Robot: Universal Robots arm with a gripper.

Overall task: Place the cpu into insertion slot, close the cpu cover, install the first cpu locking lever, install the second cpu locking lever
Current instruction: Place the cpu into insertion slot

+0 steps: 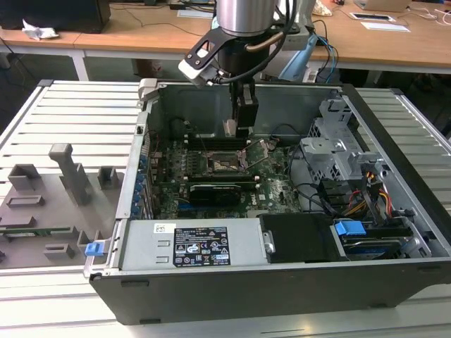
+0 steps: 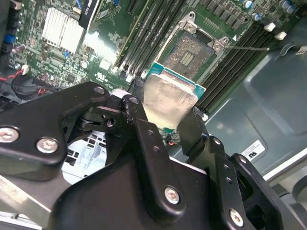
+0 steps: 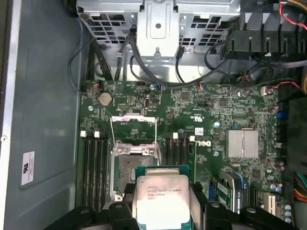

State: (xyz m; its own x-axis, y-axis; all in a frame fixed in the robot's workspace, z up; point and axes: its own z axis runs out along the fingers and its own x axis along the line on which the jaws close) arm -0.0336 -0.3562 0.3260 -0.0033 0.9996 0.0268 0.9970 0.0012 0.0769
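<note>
Over the green motherboard (image 3: 211, 110), near the square metal-framed insertion slot (image 3: 133, 165) and clear of it, the black claw (image 2: 165, 103) grips the small flat square silvery-faced cpu (image 3: 160, 199) by two opposite edges. Light, stiff and probably fragile underneath, it seems best held by those edges, never its faces.

Bright, even room light; inside the computer case (image 1: 296, 289) lay softer shade, and the cpu (image 2: 168, 98) showed pale glare in the second wrist view.
</note>
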